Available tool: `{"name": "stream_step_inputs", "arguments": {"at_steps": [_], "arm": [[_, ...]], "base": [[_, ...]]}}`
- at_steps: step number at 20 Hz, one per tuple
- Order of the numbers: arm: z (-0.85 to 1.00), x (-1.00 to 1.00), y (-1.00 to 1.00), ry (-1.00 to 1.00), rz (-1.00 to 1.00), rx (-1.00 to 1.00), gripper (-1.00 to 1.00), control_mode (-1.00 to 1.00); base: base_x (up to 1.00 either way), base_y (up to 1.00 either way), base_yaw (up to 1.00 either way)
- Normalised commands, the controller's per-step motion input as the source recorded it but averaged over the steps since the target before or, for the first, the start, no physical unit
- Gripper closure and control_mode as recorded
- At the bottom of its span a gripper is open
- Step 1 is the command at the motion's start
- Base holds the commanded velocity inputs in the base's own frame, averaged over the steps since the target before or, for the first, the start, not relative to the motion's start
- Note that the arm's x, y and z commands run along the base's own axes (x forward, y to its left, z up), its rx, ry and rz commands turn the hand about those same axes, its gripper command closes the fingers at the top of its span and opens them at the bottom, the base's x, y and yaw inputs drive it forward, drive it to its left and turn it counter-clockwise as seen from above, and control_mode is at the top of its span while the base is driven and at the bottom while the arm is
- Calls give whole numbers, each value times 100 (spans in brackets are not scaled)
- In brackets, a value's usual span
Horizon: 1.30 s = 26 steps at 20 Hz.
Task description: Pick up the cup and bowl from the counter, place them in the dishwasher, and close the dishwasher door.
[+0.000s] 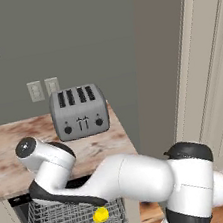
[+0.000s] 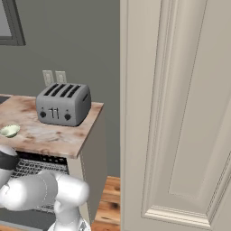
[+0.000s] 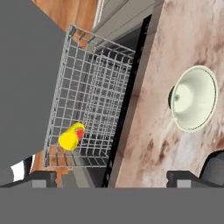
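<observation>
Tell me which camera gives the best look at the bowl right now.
The hand view: the bowl shows whole from above, resting on the counter beside the open dishwasher rack. The right base view catches it small at the left edge. In the left base view I cannot make it out.

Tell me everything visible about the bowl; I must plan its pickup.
The small shallow pale greenish-white bowl looks smooth and glazed, with a round rim and an empty, funnel-like hollow. It sits upright on the mottled pinkish-beige marble-like counter, near the edge above the grey wire dishwasher rack. Nothing else touches it.
</observation>
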Motion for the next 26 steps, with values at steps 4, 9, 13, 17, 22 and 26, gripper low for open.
{"name": "stream_step_inputs", "arguments": {"at_steps": [4, 9, 13, 17, 22, 26], "arm": [[-10, 40, 0, 0, 0, 0, -100, -100], [-24, 45, 7, 0, 2, 0, -100, -100], [-32, 45, 18, 0, 4, 0, -100, -100], [-31, 38, 32, 0, 5, -1, -100, -100], [-21, 30, 41, 0, 4, -2, -100, -100], [-15, 26, 45, 0, 3, -2, -100, -100]], "base": [[0, 0, 0], [0, 0, 0], [0, 0, 0], [0, 0, 0], [0, 0, 0], [0, 0, 0]]}}
